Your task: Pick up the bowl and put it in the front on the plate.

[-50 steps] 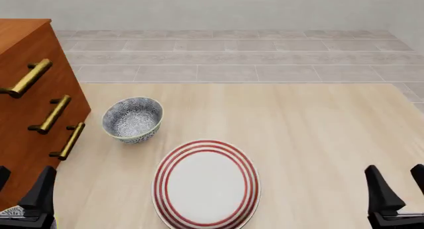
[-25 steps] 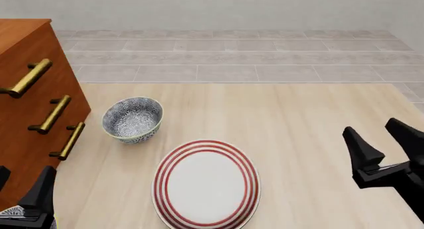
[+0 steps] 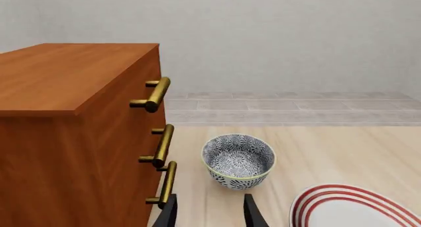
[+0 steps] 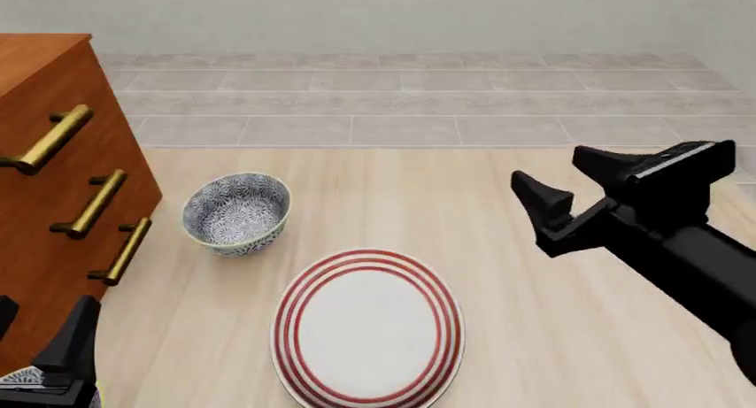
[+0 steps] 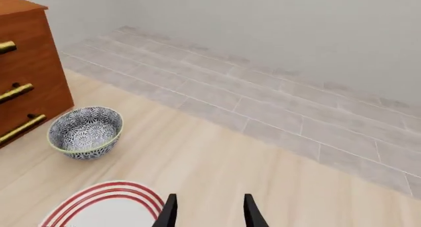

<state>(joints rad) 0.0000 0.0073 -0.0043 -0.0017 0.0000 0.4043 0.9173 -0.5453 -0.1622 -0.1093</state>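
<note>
The right claw, jaws apart and empty, had risen from the lower right corner to mid-right of the frame, swinging toward the bowl, which sat untouched at centre-left behind the plate; the approach looked under way.

The left claw waited, jaws apart, at lower left.

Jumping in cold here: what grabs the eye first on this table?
The right gripper, black with fingers spread, hangs above the table's right side, empty. The red-ringed plate lies near the front edge, with the blue-patterned bowl standing apart behind it to the left. Beside the bowl stands a wooden drawer cabinet with brass handles.
</note>
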